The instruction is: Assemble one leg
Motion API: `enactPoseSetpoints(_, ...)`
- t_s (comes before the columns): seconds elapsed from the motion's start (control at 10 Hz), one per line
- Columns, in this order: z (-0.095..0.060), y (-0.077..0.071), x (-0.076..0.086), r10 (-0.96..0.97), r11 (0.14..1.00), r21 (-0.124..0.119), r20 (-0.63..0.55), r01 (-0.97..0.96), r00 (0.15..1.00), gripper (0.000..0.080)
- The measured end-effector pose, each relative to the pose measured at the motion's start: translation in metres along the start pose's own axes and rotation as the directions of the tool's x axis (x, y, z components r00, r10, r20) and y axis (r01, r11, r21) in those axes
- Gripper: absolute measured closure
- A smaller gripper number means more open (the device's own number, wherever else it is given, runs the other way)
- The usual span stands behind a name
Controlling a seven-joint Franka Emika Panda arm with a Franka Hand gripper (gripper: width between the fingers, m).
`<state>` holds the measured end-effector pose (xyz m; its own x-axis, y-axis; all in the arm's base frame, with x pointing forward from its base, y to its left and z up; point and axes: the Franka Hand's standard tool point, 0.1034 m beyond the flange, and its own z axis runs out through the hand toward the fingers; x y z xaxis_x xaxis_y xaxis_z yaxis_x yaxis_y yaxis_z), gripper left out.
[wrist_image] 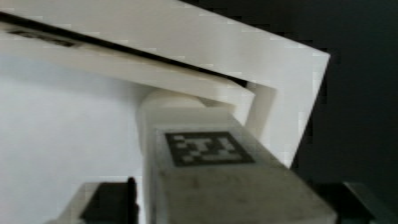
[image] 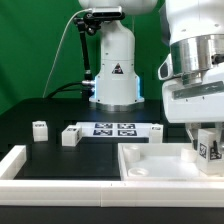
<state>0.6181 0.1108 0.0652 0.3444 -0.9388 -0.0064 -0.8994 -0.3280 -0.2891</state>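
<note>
At the exterior view's near right, your end effector (image: 204, 140) opens around the leg (image: 208, 152), tag showing, over a corner of the white panel (image: 150, 165). Farther back on the counter (image: 60, 152): a loose leg (image: 69, 135), a second loose leg (image: 40, 129), a third loose leg, the marker board (image: 115, 128).

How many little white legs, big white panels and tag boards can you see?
Legs: 4 (a loose leg, a second loose leg, a third loose leg, and a leg in the opening pincer)
White panel: 1
Marker board: 1
Total: 6.
</note>
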Motion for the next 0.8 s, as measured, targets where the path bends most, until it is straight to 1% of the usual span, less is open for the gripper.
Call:
enactPoseSetpoints(0.1,-0.001,0.0,0.004,-0.045,0.999,0.002,-0.002,0.045,0.999,0.0211)
enactPoseSetpoints(0.2,-0.001,0.0,0.006,-0.103,0.995,0.002,-0.003,0.103,0.995,0.0211)
enactPoseSetpoints(0.3,0.0,0.0,0.004,-0.233,0.972,-0.008,0.001,0.233,0.972,0.0162)
enactPoseSetpoints(0.4,0.0,0.001,0.001,-0.36,0.933,-0.019,0.007,0.36,0.933,0.0153)
enactPoseSetpoints(0.5,0.001,0.001,-0.001,-0.443,0.896,-0.026,0.016,0.443,0.896,0.0153)
enactPoseSetpoints(0.6,0.001,0.001,-0.003,-0.569,0.821,-0.035,0.028,0.57,0.822,0.0153)
enactPoseSetpoints(0.8,-0.001,0.0,-0.004,-0.713,0.7,-0.035,0.039,0.714,0.7,0.0151)
